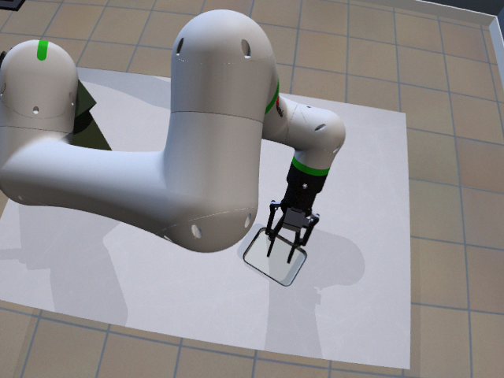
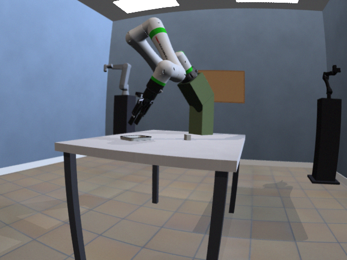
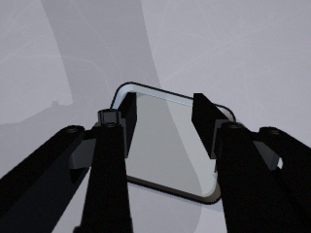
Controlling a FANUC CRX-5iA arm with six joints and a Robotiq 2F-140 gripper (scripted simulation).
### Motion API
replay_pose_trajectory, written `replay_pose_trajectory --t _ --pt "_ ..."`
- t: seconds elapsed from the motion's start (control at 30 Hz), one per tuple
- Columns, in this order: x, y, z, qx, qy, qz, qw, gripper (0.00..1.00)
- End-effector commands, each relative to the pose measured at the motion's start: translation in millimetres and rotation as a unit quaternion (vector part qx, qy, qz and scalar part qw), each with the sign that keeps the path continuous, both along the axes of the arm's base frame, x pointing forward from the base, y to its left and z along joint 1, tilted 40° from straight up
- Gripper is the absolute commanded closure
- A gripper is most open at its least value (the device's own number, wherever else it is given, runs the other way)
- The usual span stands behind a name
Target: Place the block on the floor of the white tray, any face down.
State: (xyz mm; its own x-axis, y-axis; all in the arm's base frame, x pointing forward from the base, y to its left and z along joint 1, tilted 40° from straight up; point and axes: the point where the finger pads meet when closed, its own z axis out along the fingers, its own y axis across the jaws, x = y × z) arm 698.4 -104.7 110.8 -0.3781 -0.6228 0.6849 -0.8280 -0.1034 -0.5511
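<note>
The white tray (image 1: 275, 256) lies on the table with its floor bare; it also shows in the exterior view (image 2: 135, 137) and in the wrist view (image 3: 170, 146). My gripper (image 1: 279, 257) (image 2: 133, 122) hangs tilted above the tray, well off the table. Its fingers stand partly apart with a clear gap, and only the tray floor shows between them. The block (image 2: 187, 136) is a small grey cube resting on the table near the arm's green base, well away from the tray. The arm hides the block in the top view.
The green pedestal (image 2: 200, 106) of the arm stands at the back of the table. The arm's large links (image 1: 215, 130) hang over the table's middle. Table edges lie to the right and front of the tray.
</note>
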Motion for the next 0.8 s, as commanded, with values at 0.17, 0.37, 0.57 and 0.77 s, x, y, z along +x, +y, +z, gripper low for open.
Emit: replay_pose_trajectory --t 0.17,0.37,0.57,0.77 --pt "-54.2 76.1 -74.9 0.139 -0.059 -0.016 0.988 0.59" --pt "-81.4 113.5 -114.1 0.214 -0.087 -0.03 0.972 0.59" --pt "-99.1 140.9 -142.4 0.268 -0.112 -0.038 0.956 0.59" --pt "-113.4 162.6 -164.7 0.31 -0.13 -0.044 0.941 0.59"
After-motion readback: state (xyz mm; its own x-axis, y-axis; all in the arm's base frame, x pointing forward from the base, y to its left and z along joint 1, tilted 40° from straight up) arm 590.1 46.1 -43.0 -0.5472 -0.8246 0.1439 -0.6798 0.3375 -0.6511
